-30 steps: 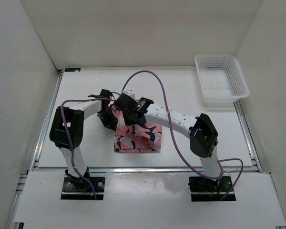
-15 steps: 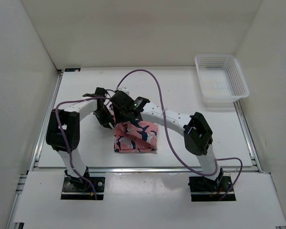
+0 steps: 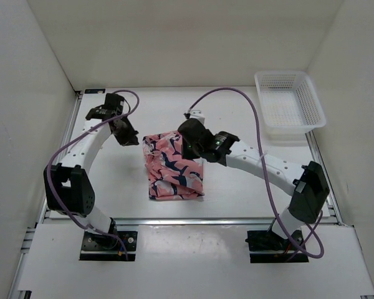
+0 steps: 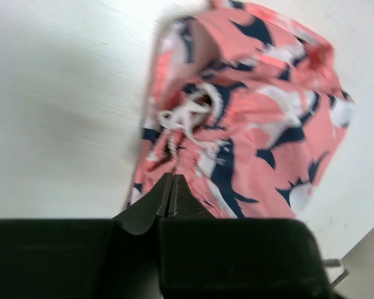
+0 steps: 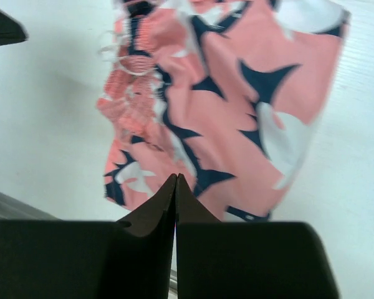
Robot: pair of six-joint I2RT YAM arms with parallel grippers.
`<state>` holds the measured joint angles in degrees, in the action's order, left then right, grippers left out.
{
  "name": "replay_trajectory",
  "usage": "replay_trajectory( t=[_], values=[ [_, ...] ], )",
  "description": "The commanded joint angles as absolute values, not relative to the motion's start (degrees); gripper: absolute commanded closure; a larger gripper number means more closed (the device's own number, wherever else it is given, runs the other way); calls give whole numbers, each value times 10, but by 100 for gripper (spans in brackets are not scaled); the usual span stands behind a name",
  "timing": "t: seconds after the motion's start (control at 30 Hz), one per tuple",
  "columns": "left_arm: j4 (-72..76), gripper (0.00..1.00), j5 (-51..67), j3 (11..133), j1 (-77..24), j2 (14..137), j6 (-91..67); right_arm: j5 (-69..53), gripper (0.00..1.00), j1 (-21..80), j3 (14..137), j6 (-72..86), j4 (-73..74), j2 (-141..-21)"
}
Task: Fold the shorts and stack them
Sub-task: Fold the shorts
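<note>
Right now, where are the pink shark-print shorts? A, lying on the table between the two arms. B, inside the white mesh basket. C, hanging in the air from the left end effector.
A: the shorts lie bunched on the table between the two arms, apart from the white mesh basket at the far right corner. The left end effector is shut and off to their left.
</note>
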<state>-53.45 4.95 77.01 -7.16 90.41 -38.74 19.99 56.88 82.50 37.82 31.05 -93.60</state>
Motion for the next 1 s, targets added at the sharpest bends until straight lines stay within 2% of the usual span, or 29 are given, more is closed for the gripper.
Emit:
replay_trajectory(
  t=[0.0,0.23,0.43,0.63,0.7,0.8,0.83,0.87,0.93,0.97],
  values=[
    [-547,90,71,803,-124,893,-365,197,100,544,780,396,287,-925],
    [-518,90,60,841,-159,989,-373,166,100,522,702,411,242,-943],
    [-518,90,65,874,-170,1100,-355,171,100,517,684,422,236,-1029],
    [-518,90,22,905,-175,1144,-337,201,99,517,692,398,248,-986],
    [-532,90,14,927,-175,1144,-337,220,94,511,707,380,261,-953],
    [-538,90,14,946,-175,1123,-337,231,79,493,721,362,261,-918],
    [-538,90,20,946,-175,1114,-337,231,74,483,735,349,261,-918],
    [-538,90,27,946,-175,1105,-337,231,63,476,745,343,268,-918],
    [-543,90,27,946,-175,1077,-337,223,61,460,781,331,277,-947],
    [-543,90,32,946,-175,1068,-337,216,64,453,794,331,282,-961]
  ],
)
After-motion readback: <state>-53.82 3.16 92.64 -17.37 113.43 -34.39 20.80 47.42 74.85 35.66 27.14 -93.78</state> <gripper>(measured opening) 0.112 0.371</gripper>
